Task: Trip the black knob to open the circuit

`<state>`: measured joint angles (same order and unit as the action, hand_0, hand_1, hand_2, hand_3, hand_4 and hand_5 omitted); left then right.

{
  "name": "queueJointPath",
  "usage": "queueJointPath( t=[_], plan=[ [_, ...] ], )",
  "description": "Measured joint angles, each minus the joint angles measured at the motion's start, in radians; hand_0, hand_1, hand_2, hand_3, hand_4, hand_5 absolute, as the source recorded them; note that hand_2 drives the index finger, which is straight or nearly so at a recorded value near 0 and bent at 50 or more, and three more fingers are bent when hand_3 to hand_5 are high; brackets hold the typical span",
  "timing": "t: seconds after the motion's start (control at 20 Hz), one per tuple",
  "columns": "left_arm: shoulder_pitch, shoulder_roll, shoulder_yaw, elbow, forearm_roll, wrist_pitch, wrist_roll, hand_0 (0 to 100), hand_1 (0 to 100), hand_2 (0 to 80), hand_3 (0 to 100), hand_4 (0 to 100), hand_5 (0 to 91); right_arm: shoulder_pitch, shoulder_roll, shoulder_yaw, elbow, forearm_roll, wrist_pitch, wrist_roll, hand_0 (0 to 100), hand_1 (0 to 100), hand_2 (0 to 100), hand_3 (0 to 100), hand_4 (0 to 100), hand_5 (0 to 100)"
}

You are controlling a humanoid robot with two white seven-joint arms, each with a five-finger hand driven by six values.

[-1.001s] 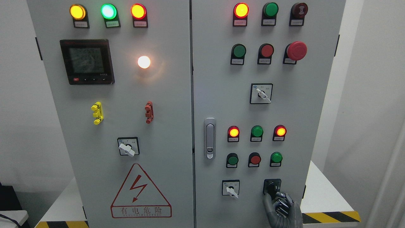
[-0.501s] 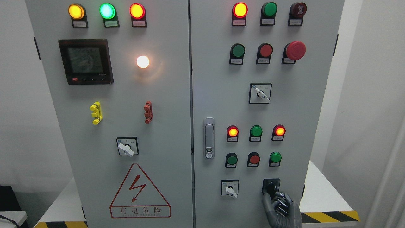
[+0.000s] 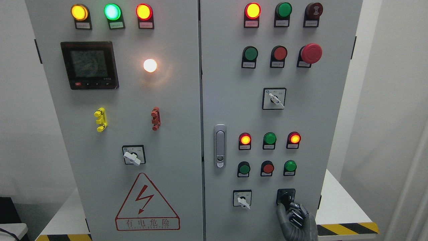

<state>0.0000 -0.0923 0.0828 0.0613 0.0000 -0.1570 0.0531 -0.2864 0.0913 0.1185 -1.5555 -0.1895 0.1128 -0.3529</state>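
Observation:
The black knob (image 3: 285,197) sits in a black square plate at the lower right of the grey cabinet's right door (image 3: 314,127). My right hand (image 3: 287,207), in a dark grey glove, comes up from the bottom edge just below the knob. Its thumb (image 3: 280,211) reaches up on the knob's left and its curled fingers (image 3: 297,214) close in from the right, pinching the knob's lower end. The hand hides the lower tip of the knob. My left arm does not show.
A white-handled selector switch (image 3: 241,199) sits left of the knob, with round push buttons (image 3: 268,168) and lit red lamps (image 3: 294,138) above. A silver door latch (image 3: 219,146) is near the door seam. The white stand's hazard-striped edge (image 3: 347,228) lies right of my hand.
The whole view has drifted a few pixels to the left. My right hand stays on the black knob, and the knob shows no clear turn.

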Motion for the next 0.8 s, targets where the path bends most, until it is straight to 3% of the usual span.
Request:
queueJointPath(
  t=[0.8],
  plan=[
    [0.000, 0.000, 0.000, 0.000, 0.000, 0.000, 0.000, 12, 39, 0.0, 0, 0, 0.0, 0.000, 0.001, 0.010, -0.005, -0.007, 0.000, 0.000, 62, 80, 64, 96, 97, 98]
  ],
)
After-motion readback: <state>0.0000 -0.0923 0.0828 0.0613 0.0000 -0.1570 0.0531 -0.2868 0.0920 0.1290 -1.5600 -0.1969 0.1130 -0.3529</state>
